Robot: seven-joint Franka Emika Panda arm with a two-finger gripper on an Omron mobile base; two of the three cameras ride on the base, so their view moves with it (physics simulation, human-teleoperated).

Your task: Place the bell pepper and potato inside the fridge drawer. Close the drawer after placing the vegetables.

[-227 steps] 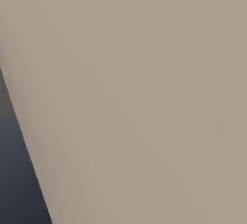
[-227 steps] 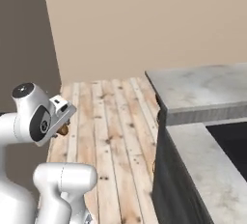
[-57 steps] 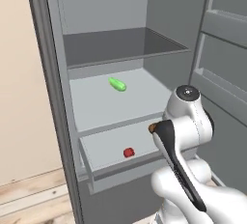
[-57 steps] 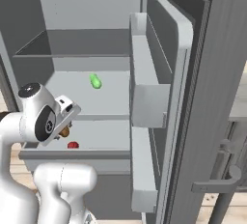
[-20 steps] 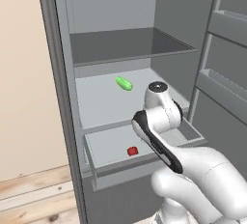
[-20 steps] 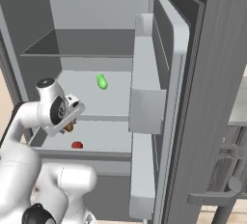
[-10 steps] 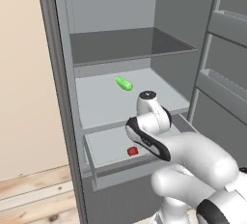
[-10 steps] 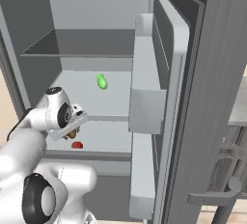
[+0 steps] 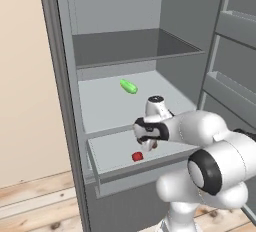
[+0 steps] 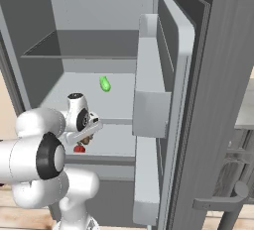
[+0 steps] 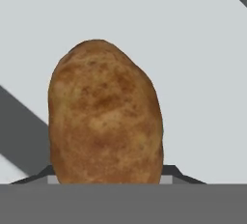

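Observation:
The fridge drawer (image 9: 142,175) (image 10: 101,160) stands pulled out below the lower shelf. On its floor lies the small red bell pepper (image 9: 137,156) (image 10: 79,148). My gripper (image 9: 150,144) (image 10: 86,139) hangs over the drawer, just right of the pepper and a little above it, shut on a brown potato (image 11: 103,117). In the hand view the potato stands large between the fingertips, with the pale drawer floor behind it. In the base views only a brown bit of the potato (image 9: 153,145) (image 10: 86,140) peeks out under the hand.
An elongated green vegetable (image 9: 128,86) (image 10: 104,83) lies on the shelf above the drawer. The fridge door (image 10: 198,100) is swung wide open on the right, its door bins (image 10: 151,105) jutting toward the drawer. The fridge's left wall (image 9: 62,101) is close to the drawer.
The arm has reached forward and down into the fridge, bringing the potato from in front of the shelf to just above the open drawer, beside the pepper. The base has moved.

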